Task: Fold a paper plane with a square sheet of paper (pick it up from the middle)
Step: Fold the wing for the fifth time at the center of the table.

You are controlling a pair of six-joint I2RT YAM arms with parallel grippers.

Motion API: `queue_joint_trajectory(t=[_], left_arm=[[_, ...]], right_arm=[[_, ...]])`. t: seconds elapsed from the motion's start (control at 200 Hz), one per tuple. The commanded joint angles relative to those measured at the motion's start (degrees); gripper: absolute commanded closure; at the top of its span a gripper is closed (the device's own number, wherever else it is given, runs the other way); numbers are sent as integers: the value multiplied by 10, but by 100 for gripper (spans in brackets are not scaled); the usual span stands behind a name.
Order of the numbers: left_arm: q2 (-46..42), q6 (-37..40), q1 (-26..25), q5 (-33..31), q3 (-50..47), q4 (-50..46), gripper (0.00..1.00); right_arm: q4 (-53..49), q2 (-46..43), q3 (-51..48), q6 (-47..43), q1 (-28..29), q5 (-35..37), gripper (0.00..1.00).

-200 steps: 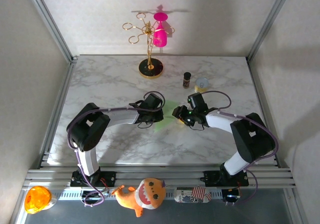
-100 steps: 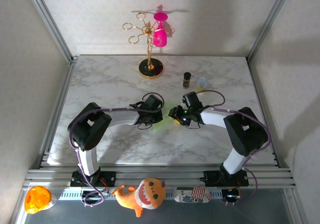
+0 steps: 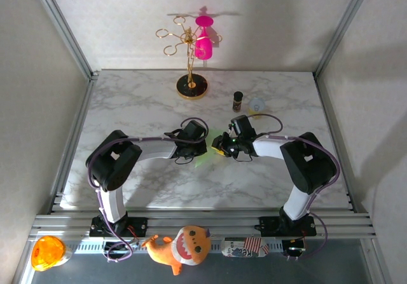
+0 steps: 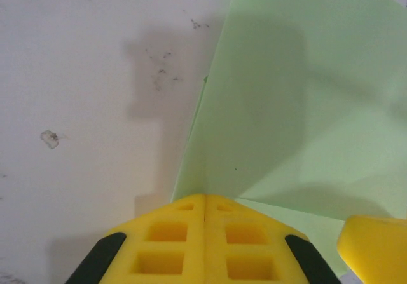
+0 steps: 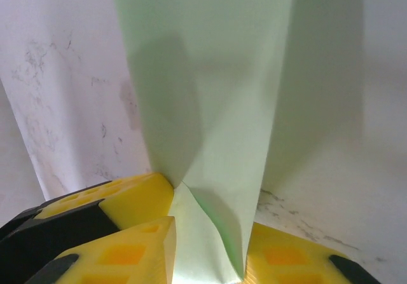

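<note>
Square sheet of paper (image 3: 205, 159), pale green and partly folded, held off the marble table (image 3: 127, 100) between the 2 grippers.

(a) Top external view. The sheet sits directly between the left gripper (image 3: 206, 147) and the right gripper (image 3: 220, 149), whose tips nearly meet. One flap slopes down below the left gripper's tip, toward the arm bases.

(b) Left wrist view. The left gripper (image 4: 205, 201) is clenched on the sheet (image 4: 286, 106). Its 2 yellow fingers are pressed together, and a crease rises from the seam between them. The paper spreads ahead and to the right of the tips. 1 yellow finger (image 4: 375, 249) of the right gripper lies just to the right.

(c) Right wrist view. The sheet (image 5: 203, 93) stretches out ahead of the right gripper (image 5: 210, 233). Its folded near end fills the gap between the 2 parted fingers. Whether these fingers actually press the paper cannot be told.

Beyond the right gripper, well apart from it, stand a small dark bottle (image 3: 238, 100) and a small pale cup (image 3: 257, 105). Farther still, beyond the left gripper, is a gold stand (image 3: 191, 84) carrying a pink cup (image 3: 203, 42).
</note>
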Motion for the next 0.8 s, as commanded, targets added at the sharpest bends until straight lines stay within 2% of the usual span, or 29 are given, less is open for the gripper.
queue_joint_trajectory(t=[0.0, 0.19, 0.355, 0.586, 0.676, 0.796], left_arm=[[-6, -4, 9, -10, -20, -25, 95], [-12, -2, 12, -8, -21, -25, 95], [-40, 11, 16, -13, -22, -21, 92], [-136, 104, 6, -28, -62, 60, 67], [-163, 154, -2, -23, -94, 117, 60], [-187, 229, -21, -30, -144, 205, 44]], right_arm=[[2, 18, 9, 5, 4, -15, 73], [11, 18, 8, 9, 3, -11, 81], [10, 0, 3, 9, 1, 13, 92], [-11, -68, -20, 18, -1, 100, 98], [-23, -88, -31, 40, -2, 123, 99], [-34, -108, -48, 81, -4, 137, 99]])
